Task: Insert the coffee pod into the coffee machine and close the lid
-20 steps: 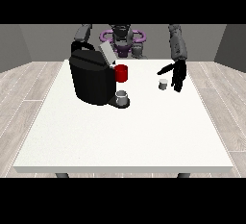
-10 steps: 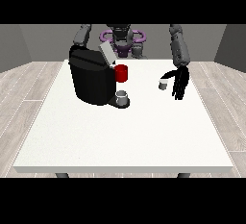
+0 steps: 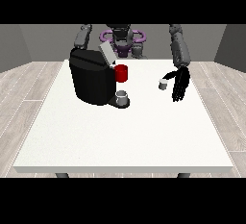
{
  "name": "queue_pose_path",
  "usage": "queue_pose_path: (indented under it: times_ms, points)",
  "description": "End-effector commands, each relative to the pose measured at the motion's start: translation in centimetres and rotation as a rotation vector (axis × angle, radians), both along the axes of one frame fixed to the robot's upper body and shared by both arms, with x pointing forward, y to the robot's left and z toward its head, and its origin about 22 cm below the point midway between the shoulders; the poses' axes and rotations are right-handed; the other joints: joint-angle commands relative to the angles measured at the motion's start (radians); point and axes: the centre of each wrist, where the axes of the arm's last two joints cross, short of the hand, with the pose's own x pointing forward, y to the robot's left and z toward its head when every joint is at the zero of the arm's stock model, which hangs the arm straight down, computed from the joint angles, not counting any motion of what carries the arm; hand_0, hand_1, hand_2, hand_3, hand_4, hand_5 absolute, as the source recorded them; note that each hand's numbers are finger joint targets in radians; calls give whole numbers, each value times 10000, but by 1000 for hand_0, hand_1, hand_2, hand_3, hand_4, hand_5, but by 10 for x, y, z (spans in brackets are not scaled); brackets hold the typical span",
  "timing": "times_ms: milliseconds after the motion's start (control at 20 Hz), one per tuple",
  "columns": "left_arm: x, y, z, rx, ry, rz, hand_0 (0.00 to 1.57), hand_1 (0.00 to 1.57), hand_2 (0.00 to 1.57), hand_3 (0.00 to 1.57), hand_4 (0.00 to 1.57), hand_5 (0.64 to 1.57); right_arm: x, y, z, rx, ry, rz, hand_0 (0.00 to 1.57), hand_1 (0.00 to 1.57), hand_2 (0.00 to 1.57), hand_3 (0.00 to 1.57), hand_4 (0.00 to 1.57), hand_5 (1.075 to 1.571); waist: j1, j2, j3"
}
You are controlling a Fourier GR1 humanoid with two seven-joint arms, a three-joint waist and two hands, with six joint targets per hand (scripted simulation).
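Note:
A small pale coffee pod (image 3: 163, 84) stands on the white table (image 3: 125, 131) right of centre. The black hand at the view's right (image 3: 181, 83) hangs just to the pod's right, fingers straight and pointing down toward the camera, thumb reaching toward the pod. The black coffee machine (image 3: 92, 76) stands at the table's left rear, its grey lid (image 3: 106, 54) tilted up, a red part (image 3: 121, 73) on its front and a grey cup (image 3: 122, 96) on its base. The other arm (image 3: 82, 36) shows behind the machine; its hand is hidden.
The robot's torso (image 3: 122, 38) stands behind the table's far edge. Grey plank floor surrounds the table. The table's front half is bare white surface.
The hand at the view's right has come down and slightly toward the camera, ending beside the pod with fingers stretched further downward. The pod and machine have not moved.

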Motion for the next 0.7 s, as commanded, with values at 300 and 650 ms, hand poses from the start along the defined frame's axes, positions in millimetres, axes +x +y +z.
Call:
queue_pose_path:
  times_ms: [300,650]
  points:
    - [8,-29,-22,710,-17,-614,1071,1071,1147,1082,0,1571,6,-5,-14,301,306,-314,0,0,0,0,385,1571,102,-105,-121]
    - [13,-55,-34,1074,-180,-974,1216,1216,1225,1108,0,1571,9,1,-13,203,603,-196,0,0,0,0,328,1571,-117,-330,-120]
